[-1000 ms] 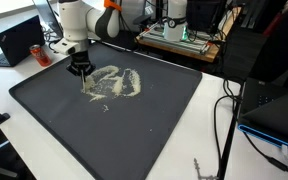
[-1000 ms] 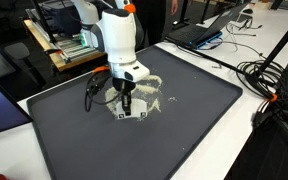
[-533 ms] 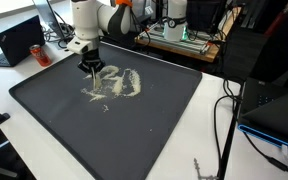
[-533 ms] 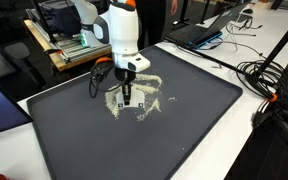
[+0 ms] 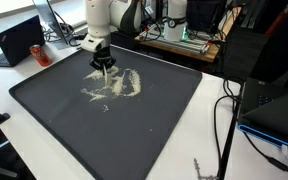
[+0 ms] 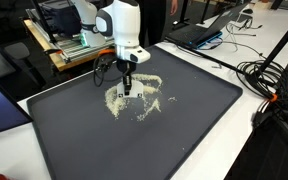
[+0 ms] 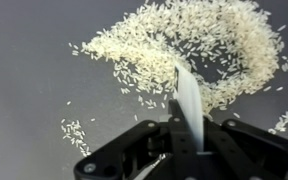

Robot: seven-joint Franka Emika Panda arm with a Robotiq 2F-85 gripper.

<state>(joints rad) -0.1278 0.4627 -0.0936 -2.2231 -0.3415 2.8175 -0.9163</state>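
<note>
A loose pile of white rice grains [image 7: 194, 45] lies spread on a dark grey mat; it shows in both exterior views [image 5: 114, 84] [image 6: 136, 96]. My gripper [image 7: 187, 110] is shut on a thin white flat card or scraper [image 7: 189, 95], whose edge points down into the rice. In the exterior views the gripper [image 5: 103, 64] [image 6: 127, 82] hangs straight down over the pile's edge, touching or just above the mat.
The dark mat [image 5: 134, 130] [image 6: 184, 140] covers a white table. A laptop [image 5: 19, 40] and a red can [image 5: 38, 50] sit beyond one mat edge. Cables [image 6: 269, 80] and another laptop [image 6: 214, 25] lie off another side. A shelf of equipment [image 5: 179, 30] stands behind.
The gripper with the white card has moved across the rice pile towards the mat's far edge. Grains have been dragged and spread along its path.
</note>
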